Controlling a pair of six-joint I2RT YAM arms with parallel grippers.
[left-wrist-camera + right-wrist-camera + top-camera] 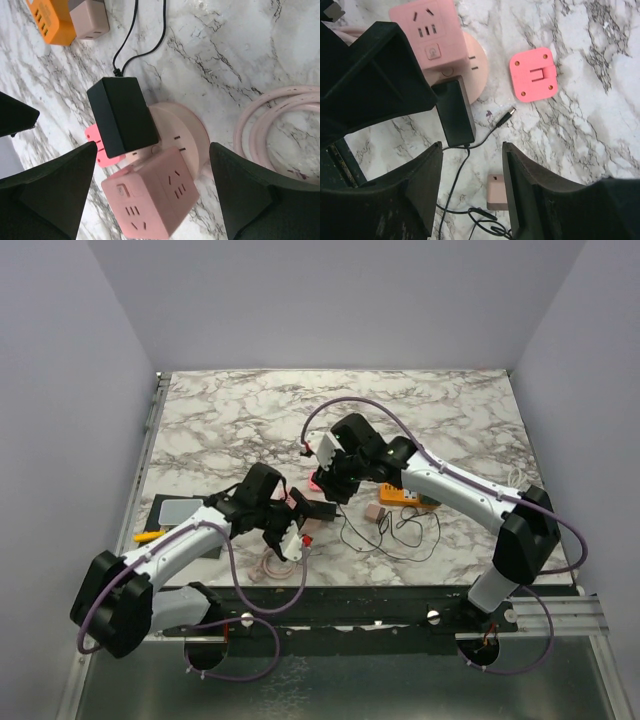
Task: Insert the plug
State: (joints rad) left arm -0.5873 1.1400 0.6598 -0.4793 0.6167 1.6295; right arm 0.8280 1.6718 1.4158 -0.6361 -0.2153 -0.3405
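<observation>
Nearest the overhead camera, the left arm's base point(190, 608) and the right arm's base point(488, 592) sit at the table's near edge. A coil of pink cable point(268, 567) lies just beyond the left one.

Past the coil, the left gripper point(303, 524) hangs over the marble table point(230, 410) with its jaws spread wide. Its wrist view shows a pink cube socket point(150, 192) between the fingers point(55, 195), touching neither. The cube sits on a round pink base point(186, 131).

The black power adapter point(122, 116) (the plug of this task) stands at that base's edge, just beside the cube. Whether its prongs sit in any slot cannot be told. Its thin black cord point(142, 35) trails away across the marble.

A flat pink bracket point(532, 75) lies on the table apart from the base. In the left wrist view the adapter partly hides it.

Farther on, the right gripper point(327, 483) hovers above the same cluster. Its jaws are apart and hold nothing, and the cord runs on the table beneath the gap. The cord's barrel connector point(507, 116) lies free on the marble.

To the right of the grippers are a small beige adapter point(372, 512) and, just beyond it, an orange power strip point(405, 498).
</observation>
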